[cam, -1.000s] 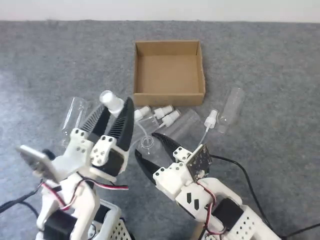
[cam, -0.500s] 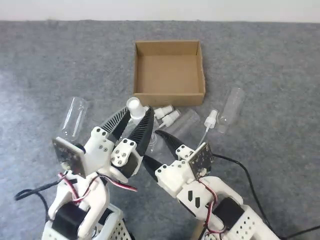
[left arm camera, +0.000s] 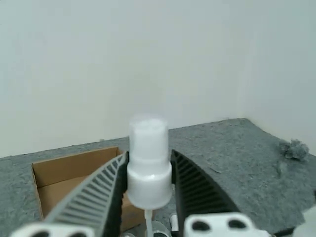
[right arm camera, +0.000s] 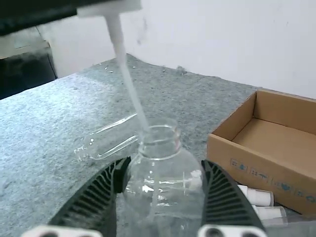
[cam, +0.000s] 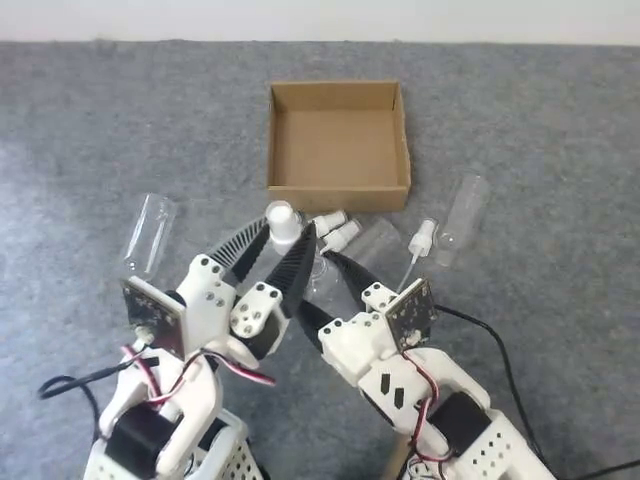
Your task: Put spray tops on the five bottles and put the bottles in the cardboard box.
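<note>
My left gripper (cam: pixel 283 234) is shut on a white spray top (cam: pixel 282 218), which it holds just in front of the cardboard box (cam: pixel 338 186). In the left wrist view the spray top (left arm camera: pixel 149 165) stands upright between the ribbed fingers (left arm camera: pixel 101 195). My right gripper (cam: pixel 316 284) is shut on a clear bottle (cam: pixel 318 272), held upright under the spray top. In the right wrist view the top's dip tube (right arm camera: pixel 126 74) slants down into the neck of the bottle (right arm camera: pixel 160 173). The cap is still above the neck.
Clear bottles lie on the grey carpet at the left (cam: pixel 148 236), at the right (cam: pixel 462 212) and in the middle (cam: pixel 377 244). Loose spray tops (cam: pixel 330 220) (cam: pixel 343 236) (cam: pixel 422 240) lie in front of the box. The box (right arm camera: pixel 276 143) stands open.
The left gripper has carried the spray top rightward over the right gripper's bottle. The right gripper has shifted slightly toward the box with the bottle.
</note>
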`<state>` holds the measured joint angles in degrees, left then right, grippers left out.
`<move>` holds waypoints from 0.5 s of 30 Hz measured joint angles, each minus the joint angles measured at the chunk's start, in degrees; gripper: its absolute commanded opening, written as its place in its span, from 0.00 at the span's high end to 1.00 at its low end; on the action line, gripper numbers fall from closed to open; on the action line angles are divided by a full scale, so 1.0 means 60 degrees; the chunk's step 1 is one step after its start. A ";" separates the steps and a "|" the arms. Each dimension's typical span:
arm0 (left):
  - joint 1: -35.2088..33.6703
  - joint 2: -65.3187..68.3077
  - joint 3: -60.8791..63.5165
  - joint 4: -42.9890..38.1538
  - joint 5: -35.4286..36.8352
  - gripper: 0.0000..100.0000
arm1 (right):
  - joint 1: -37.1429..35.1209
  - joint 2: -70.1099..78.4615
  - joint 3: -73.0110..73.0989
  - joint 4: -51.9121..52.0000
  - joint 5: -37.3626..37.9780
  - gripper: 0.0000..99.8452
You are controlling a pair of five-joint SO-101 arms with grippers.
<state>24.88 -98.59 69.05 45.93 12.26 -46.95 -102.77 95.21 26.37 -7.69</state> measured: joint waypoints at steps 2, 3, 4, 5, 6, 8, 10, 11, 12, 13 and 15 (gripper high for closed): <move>0.0249 0.0000 0.0000 0.0117 -0.0103 0.91 | -0.0015 0.0000 0.0000 0.0000 0.0000 0.90; 0.0352 0.0000 0.0000 0.0205 -0.0264 0.91 | -0.0015 0.0000 0.0000 0.0000 0.0000 0.90; 0.0440 0.0000 0.0044 0.0293 -0.0381 0.91 | -0.0015 0.0000 0.0000 0.0000 0.0000 0.90; 0.0498 0.0000 0.0088 0.0366 -0.0469 0.90 | -0.0015 0.0000 0.0000 0.0000 0.0000 0.90; 0.0557 0.0015 0.0088 0.0410 -0.0527 0.89 | -0.0015 0.0000 0.0000 0.0000 0.0000 0.90; 0.0601 0.0000 0.0088 0.0425 -0.0571 0.86 | -0.0015 0.0000 0.0000 0.0000 0.0015 0.90; 0.0601 0.0000 0.0088 0.0425 -0.0571 0.84 | -0.0015 0.0000 0.0000 0.0000 0.0015 0.90; 0.0601 0.0000 0.0117 0.0425 -0.0571 0.84 | 0.0029 0.0000 0.0000 0.0000 0.0015 0.90; 0.0601 0.0000 0.0117 0.0425 -0.0571 0.83 | 0.0073 0.0000 0.0000 0.0000 0.0015 0.90; 0.0601 0.0000 0.0117 0.0425 -0.0571 0.82 | 0.0088 0.0000 0.0000 0.0000 0.0015 0.90; 0.0601 0.0000 0.0117 0.0425 -0.0571 0.81 | 0.0088 0.0000 0.0000 0.0000 0.0000 0.90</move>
<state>28.48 -98.59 69.76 48.48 8.84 -46.42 -102.77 95.21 26.37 -7.69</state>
